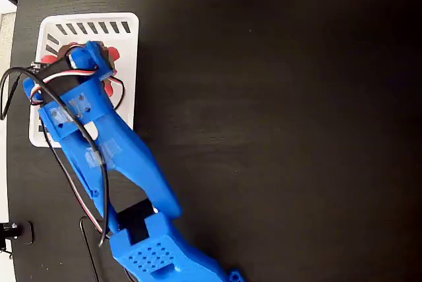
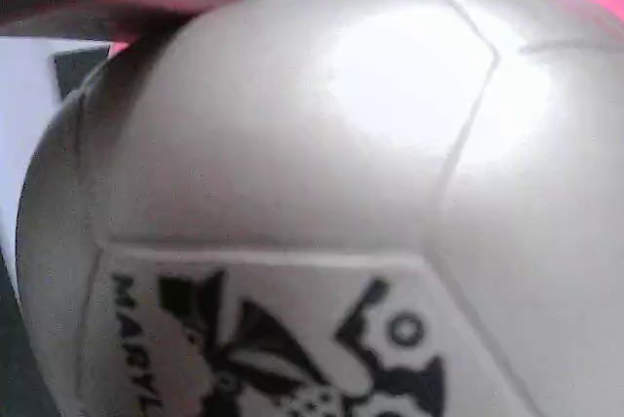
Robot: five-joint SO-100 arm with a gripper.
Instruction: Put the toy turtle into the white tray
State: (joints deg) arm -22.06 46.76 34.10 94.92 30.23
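The blue arm [image 1: 99,143] reaches over the white tray [image 1: 128,38] on the black worktop [image 1: 277,111]. Its gripper [image 1: 92,55] hangs inside the tray's rim, with red parts of the toy turtle [image 1: 112,55] showing just beside and beneath it.

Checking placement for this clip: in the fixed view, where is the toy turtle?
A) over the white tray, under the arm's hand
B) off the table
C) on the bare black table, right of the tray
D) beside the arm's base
A: red bits of the toy turtle show within the white tray outline, beneath the hand.
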